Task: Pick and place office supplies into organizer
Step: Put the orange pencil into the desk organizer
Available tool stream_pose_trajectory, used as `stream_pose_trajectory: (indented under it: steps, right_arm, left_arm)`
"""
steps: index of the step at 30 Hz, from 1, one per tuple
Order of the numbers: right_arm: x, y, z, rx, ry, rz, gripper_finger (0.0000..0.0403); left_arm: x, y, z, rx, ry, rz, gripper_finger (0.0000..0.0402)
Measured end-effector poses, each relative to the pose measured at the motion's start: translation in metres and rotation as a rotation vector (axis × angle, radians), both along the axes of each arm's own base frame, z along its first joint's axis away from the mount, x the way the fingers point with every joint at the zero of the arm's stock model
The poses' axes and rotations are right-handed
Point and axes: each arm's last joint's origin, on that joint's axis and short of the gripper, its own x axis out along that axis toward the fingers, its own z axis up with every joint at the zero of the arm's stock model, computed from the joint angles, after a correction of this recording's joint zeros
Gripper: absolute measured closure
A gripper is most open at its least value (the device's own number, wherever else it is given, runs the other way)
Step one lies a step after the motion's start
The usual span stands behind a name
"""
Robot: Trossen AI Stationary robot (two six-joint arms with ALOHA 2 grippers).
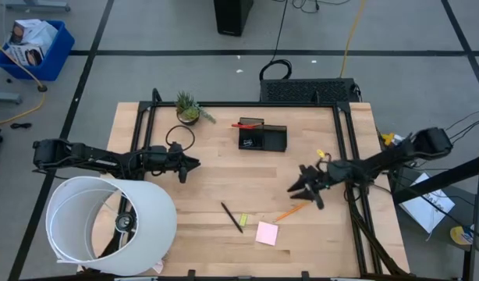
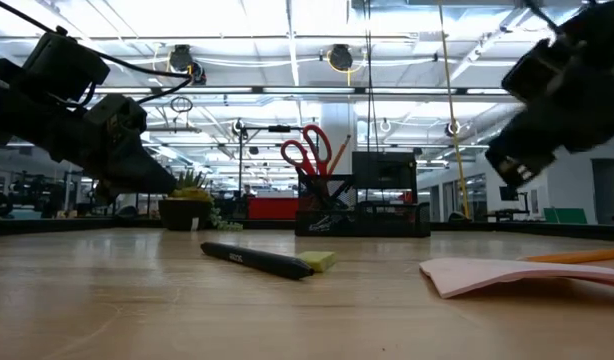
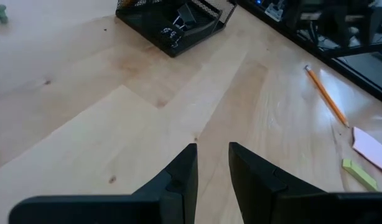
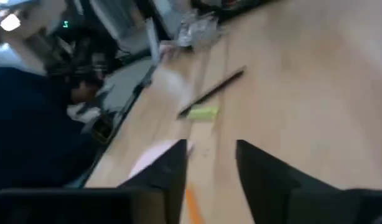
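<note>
While four supplies are left loose at the table's near edge, namely the pink sticky-note pad (image 1: 266,232), the yellow-green piece (image 1: 243,218), the black pen (image 1: 231,216) and the orange pencil (image 1: 291,211), the task is judged only partly done. Farther in, the right gripper (image 1: 305,187) is held just above the pencil with fingers parted and nothing between them; the left gripper (image 1: 185,167), also slightly parted and empty, is kept at mid-table. At the far side, the red-handled scissors (image 2: 307,150) are seen standing in the organizer (image 1: 262,137). Binder clips have also been stored inside.
</note>
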Motion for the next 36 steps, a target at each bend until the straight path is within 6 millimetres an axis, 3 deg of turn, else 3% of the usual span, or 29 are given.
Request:
stream_pose_trajectory:
  steps: [1,4,9,22,26,33,36]
  right_arm:
    - [0.000,0.003,0.003,-0.001,-0.047,-0.018,0.0250]
    - [-0.004,0.013,-0.005,-0.030,0.033,0.005,0.0223]
    - [-0.005,0.021,-0.010,-0.092,0.054,-0.064,0.0212]
    - [-0.008,0.032,-0.003,-0.154,-0.052,-0.019,0.0260]
    - [-0.007,0.030,-0.005,-0.115,-0.017,-0.086,0.0271]
    - [-0.011,0.035,-0.010,-0.305,-0.006,-0.109,0.0288]
    - [-0.001,0.045,0.002,-0.371,0.005,-0.079,0.0294]
  left_arm:
    - [0.000,0.000,0.000,0.001,-0.002,0.002,0.0309]
    - [0.000,0.000,0.000,0.002,-0.003,0.005,0.0309]
    - [0.000,0.001,0.001,0.009,-0.005,0.019,0.0309]
    - [0.000,0.001,0.000,0.034,0.002,0.021,0.0309]
    - [0.000,0.001,0.000,0.031,0.007,0.018,0.0309]
    - [0.000,0.001,0.000,0.028,0.010,0.015,0.0309]
    - [0.000,0.001,0.000,0.031,0.001,0.014,0.0309]
